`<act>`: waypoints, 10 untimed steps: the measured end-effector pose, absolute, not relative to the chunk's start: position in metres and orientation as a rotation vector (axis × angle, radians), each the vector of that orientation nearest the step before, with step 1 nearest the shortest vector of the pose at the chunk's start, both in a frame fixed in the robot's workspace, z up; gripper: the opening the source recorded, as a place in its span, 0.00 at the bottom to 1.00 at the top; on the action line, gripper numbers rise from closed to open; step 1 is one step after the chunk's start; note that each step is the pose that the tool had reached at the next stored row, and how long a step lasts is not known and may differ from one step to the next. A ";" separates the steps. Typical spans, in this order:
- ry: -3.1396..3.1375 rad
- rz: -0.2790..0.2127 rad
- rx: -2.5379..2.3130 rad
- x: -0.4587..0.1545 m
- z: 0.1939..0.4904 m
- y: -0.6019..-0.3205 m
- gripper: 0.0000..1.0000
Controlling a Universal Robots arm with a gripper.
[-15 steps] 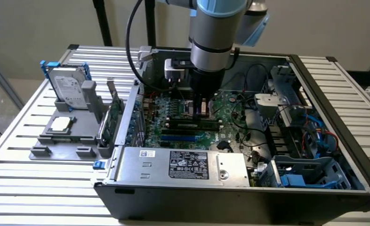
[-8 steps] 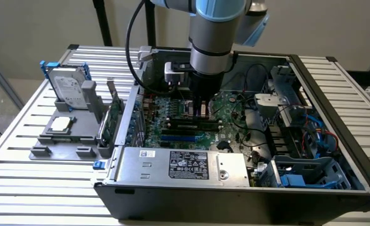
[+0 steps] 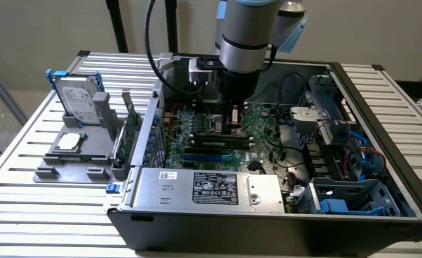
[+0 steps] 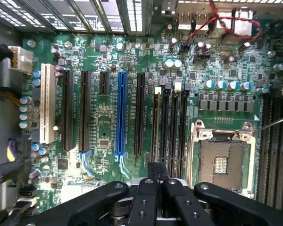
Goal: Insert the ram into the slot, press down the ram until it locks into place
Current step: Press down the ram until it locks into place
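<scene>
— Where's the ram (image 3: 218, 141) now?

— I see it seated in a memory slot on the motherboard (image 3: 204, 121), lying flat and level inside the open computer case (image 3: 383, 215), just below my gripper (image 3: 232, 129).

— And the gripper itself?

— From the wrist view the gripper (image 4: 156, 172) sits with its fingers (image 4: 156, 168) pressed together, nothing between them, right above the memory slots (image 4: 170, 122) beside the CPU socket (image 4: 221, 162).

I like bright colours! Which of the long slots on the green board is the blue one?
It is the blue slot, standing between two black slots on the motherboard. A white slot sits further off; all the other long ones are black.
</scene>
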State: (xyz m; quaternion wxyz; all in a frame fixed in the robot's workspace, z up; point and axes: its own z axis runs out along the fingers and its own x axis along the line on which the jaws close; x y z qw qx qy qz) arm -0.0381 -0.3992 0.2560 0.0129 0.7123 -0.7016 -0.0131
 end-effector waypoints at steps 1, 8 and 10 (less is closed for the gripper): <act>-2.186 -0.042 2.220 -0.038 0.258 -0.399 0.11; -2.186 -0.042 2.220 -0.038 0.258 -0.399 0.11; -2.186 -0.042 2.220 -0.038 0.258 -0.399 0.11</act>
